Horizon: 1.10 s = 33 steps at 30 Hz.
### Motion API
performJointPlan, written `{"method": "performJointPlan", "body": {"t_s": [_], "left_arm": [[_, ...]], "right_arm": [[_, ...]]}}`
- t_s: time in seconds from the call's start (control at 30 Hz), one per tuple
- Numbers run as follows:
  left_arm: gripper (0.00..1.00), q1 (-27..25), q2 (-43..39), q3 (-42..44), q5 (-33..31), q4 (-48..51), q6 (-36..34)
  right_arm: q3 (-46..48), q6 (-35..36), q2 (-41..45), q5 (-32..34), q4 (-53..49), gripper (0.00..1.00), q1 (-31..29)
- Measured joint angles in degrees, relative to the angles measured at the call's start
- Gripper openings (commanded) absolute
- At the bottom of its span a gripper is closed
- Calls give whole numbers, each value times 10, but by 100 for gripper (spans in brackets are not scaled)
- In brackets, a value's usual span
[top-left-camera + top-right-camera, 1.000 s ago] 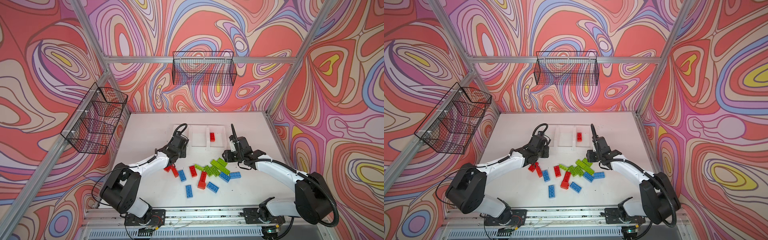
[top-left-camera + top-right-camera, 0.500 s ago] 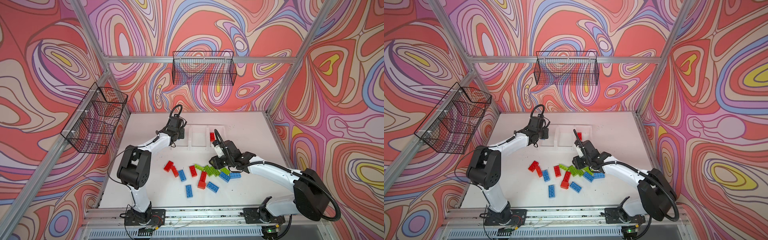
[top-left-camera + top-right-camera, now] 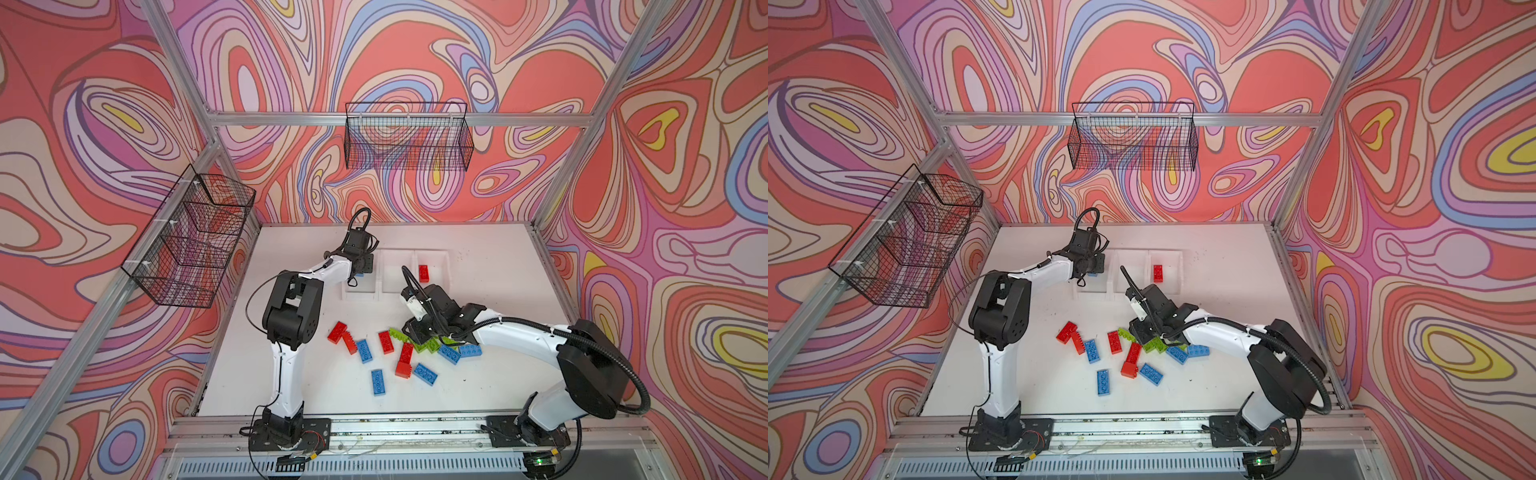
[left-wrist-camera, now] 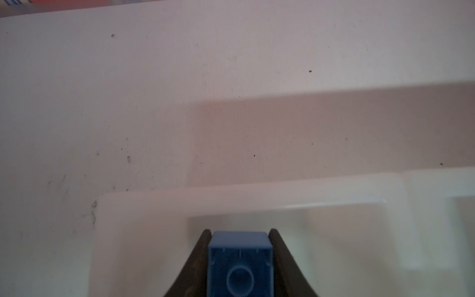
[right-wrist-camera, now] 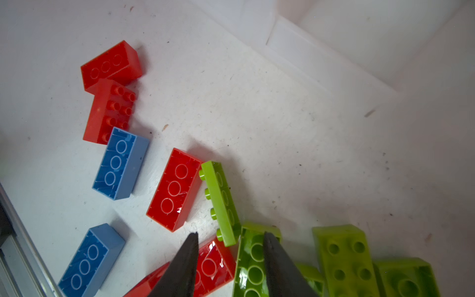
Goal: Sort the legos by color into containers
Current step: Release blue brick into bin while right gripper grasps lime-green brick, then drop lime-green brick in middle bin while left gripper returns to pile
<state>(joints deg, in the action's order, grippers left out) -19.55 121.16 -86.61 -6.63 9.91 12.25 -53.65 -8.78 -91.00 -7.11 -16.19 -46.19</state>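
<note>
Loose legos (image 3: pixel 386 342), red, blue, green, scattered mid-surface (image 3: pixel 490 266); right end effector (image 5: pixel 230 234) low over green cluster (image 5: pixel 341 257), jaws narrowly apart, gripping nothing. Farther back, containers (image 3: pixel 397 276) in row: red brick (image 3: pixel 423 273) in right bin; left end effector (image 4: pixel 239 231) clamps blue brick (image 4: pixel 240 264) over left bin

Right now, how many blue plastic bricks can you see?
6. One blue plastic brick is in the left pincer over the left white plastic bin; five lie on the white tabletop: three near the front, two beside the right arm. Others may hide beneath.
</note>
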Motion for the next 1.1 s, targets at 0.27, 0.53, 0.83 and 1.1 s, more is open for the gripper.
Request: {"method": "performJointPlan", "body": {"t_s": [0.27, 0.53, 0.83, 1.1], "left_arm": [[68, 1, -21, -7, 7, 1, 4], [68, 1, -138, 24, 6, 4, 3], [68, 3, -297, 151, -4, 3, 2], [68, 11, -371, 242, -18, 37, 2]], "right_arm": [[-28, 25, -46, 11, -2, 45, -20], [-54, 44, -81, 33, -8, 43, -31], [-69, 61, -123, 49, -12, 35, -34], [-75, 68, -136, 51, -13, 13, -34]]}}
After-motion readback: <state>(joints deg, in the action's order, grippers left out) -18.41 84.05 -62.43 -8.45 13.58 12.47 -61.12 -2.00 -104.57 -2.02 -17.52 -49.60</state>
